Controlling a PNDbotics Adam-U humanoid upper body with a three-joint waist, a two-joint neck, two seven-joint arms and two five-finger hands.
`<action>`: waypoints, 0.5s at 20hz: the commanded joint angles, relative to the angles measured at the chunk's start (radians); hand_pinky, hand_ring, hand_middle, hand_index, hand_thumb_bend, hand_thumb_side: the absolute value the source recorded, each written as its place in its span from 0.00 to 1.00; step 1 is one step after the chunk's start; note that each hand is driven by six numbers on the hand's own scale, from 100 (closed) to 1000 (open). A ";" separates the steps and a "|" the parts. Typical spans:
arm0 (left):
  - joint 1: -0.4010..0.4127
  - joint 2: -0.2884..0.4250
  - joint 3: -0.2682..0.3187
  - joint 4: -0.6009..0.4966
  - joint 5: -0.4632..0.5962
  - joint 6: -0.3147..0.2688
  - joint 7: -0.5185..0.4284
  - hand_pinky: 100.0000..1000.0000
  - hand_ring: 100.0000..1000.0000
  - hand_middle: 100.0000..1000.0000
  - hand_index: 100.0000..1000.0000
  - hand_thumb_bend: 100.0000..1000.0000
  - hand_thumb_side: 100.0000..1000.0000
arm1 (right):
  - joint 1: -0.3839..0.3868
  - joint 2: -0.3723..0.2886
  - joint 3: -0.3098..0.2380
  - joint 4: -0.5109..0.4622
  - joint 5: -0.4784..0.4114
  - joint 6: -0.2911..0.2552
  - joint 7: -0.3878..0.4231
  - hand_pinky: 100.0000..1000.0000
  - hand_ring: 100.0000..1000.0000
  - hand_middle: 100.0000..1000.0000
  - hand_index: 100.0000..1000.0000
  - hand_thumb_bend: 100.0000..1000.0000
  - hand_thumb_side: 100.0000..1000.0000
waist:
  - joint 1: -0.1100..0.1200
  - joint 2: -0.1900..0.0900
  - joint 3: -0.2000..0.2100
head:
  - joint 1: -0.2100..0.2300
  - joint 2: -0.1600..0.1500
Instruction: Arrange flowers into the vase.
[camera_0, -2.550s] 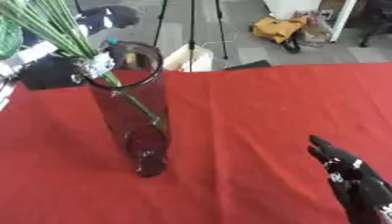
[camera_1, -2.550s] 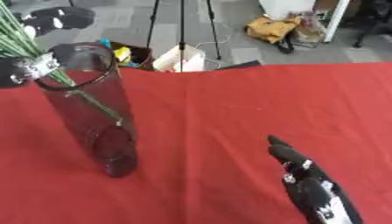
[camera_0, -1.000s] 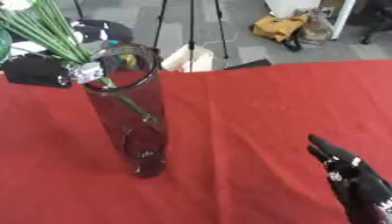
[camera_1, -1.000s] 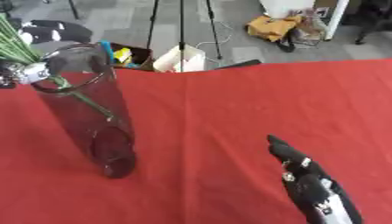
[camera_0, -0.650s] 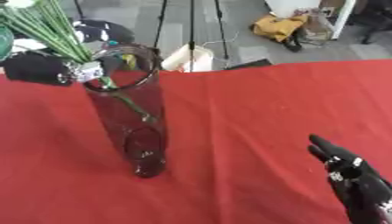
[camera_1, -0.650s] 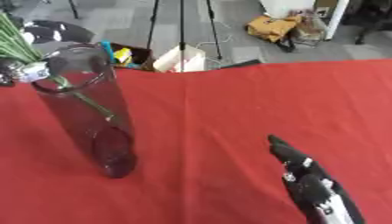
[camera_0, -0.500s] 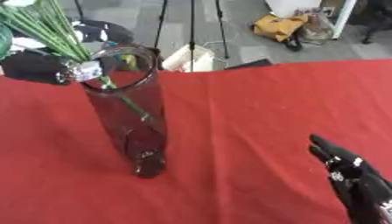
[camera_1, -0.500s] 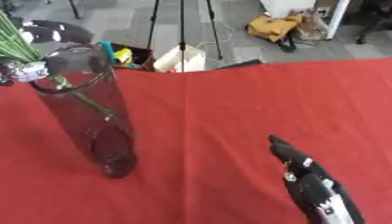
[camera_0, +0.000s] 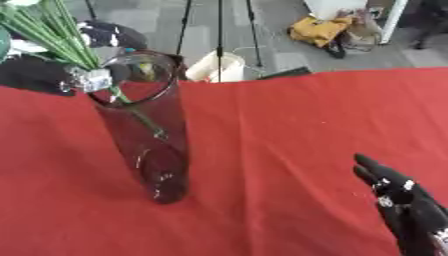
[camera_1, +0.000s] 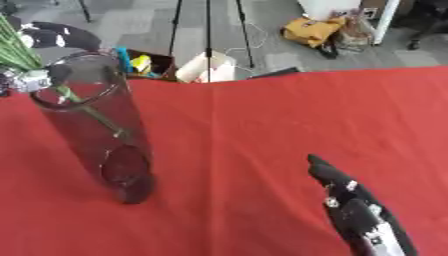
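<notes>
The left hand (camera_0: 44, 75) is curled round a bunch of green flower stems (camera_0: 52, 30) at the rim of the glass vase (camera_0: 144, 135), one stem inside. The vase stands on the red surface (camera_0: 289, 125). The right hand (camera_0: 407, 210) rests open, lower right.

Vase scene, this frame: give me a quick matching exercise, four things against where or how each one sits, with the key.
Things:
1. vase
2. flower stems
3. left hand
4. right hand

States:
A. idle, open, lower right corner
B. upright on the red cloth
C. at the vase rim, gripping the bunch
D. lower ends inside the glass

Pairs: 1-B, 2-D, 3-C, 4-A
</notes>
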 joint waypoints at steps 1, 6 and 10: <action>-0.010 0.036 0.023 -0.015 0.000 0.002 0.027 1.00 1.00 1.00 1.00 0.00 1.00 | -0.006 -0.011 -0.002 -0.013 0.002 0.003 0.000 0.99 1.00 0.00 0.88 0.00 1.00 | 0.001 -0.021 0.001 | 0.000 -0.013; -0.001 0.050 0.022 -0.013 -0.026 0.002 0.046 1.00 1.00 1.00 1.00 0.00 1.00 | -0.007 -0.010 -0.002 -0.013 0.006 0.004 0.000 0.99 1.00 0.00 0.88 0.00 1.00 | -0.001 -0.019 0.005 | -0.001 -0.010; 0.001 0.050 0.025 -0.014 -0.033 -0.007 0.057 1.00 1.00 1.00 1.00 0.00 1.00 | -0.007 -0.009 -0.001 -0.013 0.009 0.007 0.001 0.99 1.00 0.00 0.88 0.00 1.00 | -0.002 -0.019 0.007 | -0.002 -0.010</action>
